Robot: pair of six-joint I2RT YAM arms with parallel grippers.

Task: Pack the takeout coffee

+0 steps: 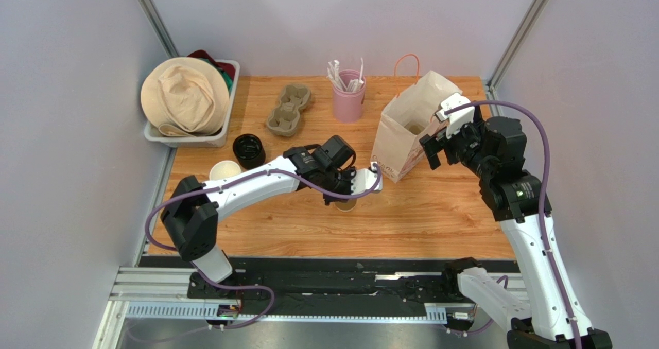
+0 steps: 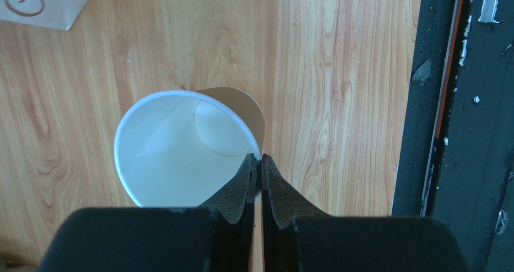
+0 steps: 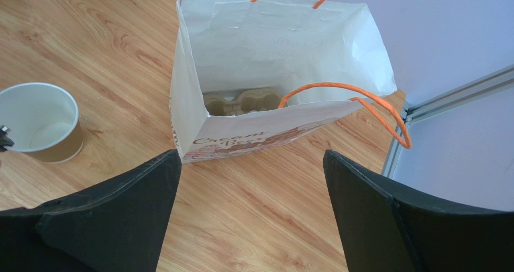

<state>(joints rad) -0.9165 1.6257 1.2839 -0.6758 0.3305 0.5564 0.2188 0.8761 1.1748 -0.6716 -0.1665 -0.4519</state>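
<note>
Top external view: the left arm reaches from its base at the lower left up and across to the middle of the frame, its wrist bent down so that the left gripper (image 1: 347, 195) points at the light wooden tabletop (image 1: 433, 218). Beneath it sits the small brown kraft paper cup with a white inside (image 1: 346, 204), just left of the white paper bag with orange handles (image 1: 402, 133), which stands open at the upper right. In the left wrist view the black fingers are pressed almost together on the cup's wall, one inside and one outside, pinching the rolled rim at its lower right. The cup fills the middle left of that frame and shows nothing inside. The right arm rises from the lower right and folds at the elbow, and the right gripper (image 3: 250, 157) faces the bag's mouth. In the right wrist view its two fingers are spread wide at the bottom corners, holding nothing. The bag stands between them higher in the frame, with a moulded cardboard cup carrier (image 3: 241, 100) at its bottom. The cup stands upright at the left edge, apart from the bag.
</note>
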